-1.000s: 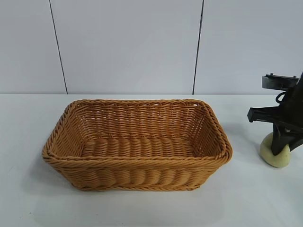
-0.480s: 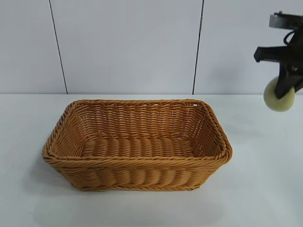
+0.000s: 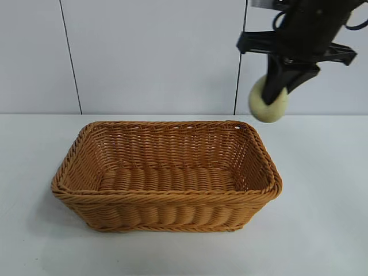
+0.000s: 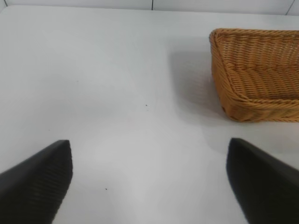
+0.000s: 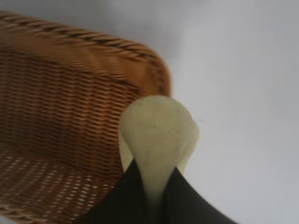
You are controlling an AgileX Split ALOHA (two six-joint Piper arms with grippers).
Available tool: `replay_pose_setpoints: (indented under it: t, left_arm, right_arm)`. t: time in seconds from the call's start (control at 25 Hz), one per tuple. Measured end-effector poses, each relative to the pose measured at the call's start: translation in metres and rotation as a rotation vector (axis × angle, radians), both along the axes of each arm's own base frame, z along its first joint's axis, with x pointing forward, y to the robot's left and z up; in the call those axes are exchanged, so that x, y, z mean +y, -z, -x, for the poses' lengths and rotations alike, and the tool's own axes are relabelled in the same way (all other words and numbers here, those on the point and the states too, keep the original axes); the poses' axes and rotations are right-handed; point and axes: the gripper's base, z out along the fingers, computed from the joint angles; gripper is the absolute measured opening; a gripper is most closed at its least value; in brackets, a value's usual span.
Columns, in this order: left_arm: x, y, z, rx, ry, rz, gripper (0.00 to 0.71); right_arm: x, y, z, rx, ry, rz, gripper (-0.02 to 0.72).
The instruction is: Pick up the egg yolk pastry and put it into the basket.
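My right gripper [image 3: 275,93] is shut on the pale yellow-cream egg yolk pastry [image 3: 264,108] and holds it in the air above the far right corner of the golden-brown wicker basket [image 3: 261,192]. In the right wrist view the pastry [image 5: 159,130] is squeezed between the black fingers [image 5: 117,200], with the basket's corner [image 5: 156,70] just below and beside it. My left gripper [image 4: 149,182] is open and empty over bare table, off to the side of the basket [image 4: 233,102]; it does not show in the exterior view.
The basket stands in the middle of the white table [image 3: 322,230]. A white panelled wall [image 3: 155,52] rises behind it. Nothing else lies on the table.
My right gripper has lifted the pastry off the table at the right and carried it up and leftward to above the basket's far right corner.
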Motion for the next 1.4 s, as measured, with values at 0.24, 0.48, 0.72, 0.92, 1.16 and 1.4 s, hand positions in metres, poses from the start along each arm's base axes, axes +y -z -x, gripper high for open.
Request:
replay_pose_setpoints:
  t: [0.24, 0.48, 0.72, 0.92, 1.16, 1.4]
  left_arm:
    - [0.000, 0.000, 0.000, 0.000, 0.000, 0.000, 0.690]
    - [0.000, 0.000, 0.000, 0.000, 0.000, 0.000, 0.690]
    - [0.000, 0.000, 0.000, 0.000, 0.000, 0.000, 0.690]
    - [0.000, 0.000, 0.000, 0.000, 0.000, 0.000, 0.690]
    - [0.000, 0.000, 0.000, 0.000, 0.000, 0.000, 0.690]
    - [0.000, 0.000, 0.000, 0.000, 0.000, 0.000, 0.690]
  right_arm:
    - [0.034, 0.035, 0.000, 0.001, -0.050, -0.002, 0.012]
    - [0.042, 0.087, -0.008, 0.095, -0.036, 0.035, 0.013]
    - [0.044, 0.095, -0.010, 0.110, -0.031, 0.035, 0.166]
    - [0.046, 0.087, -0.012, 0.119, -0.040, 0.039, 0.475]
    - [0.050, 0.048, -0.021, 0.115, -0.089, 0.089, 0.526]
    - [0.045, 0.008, -0.035, 0.025, -0.066, 0.192, 0.528]
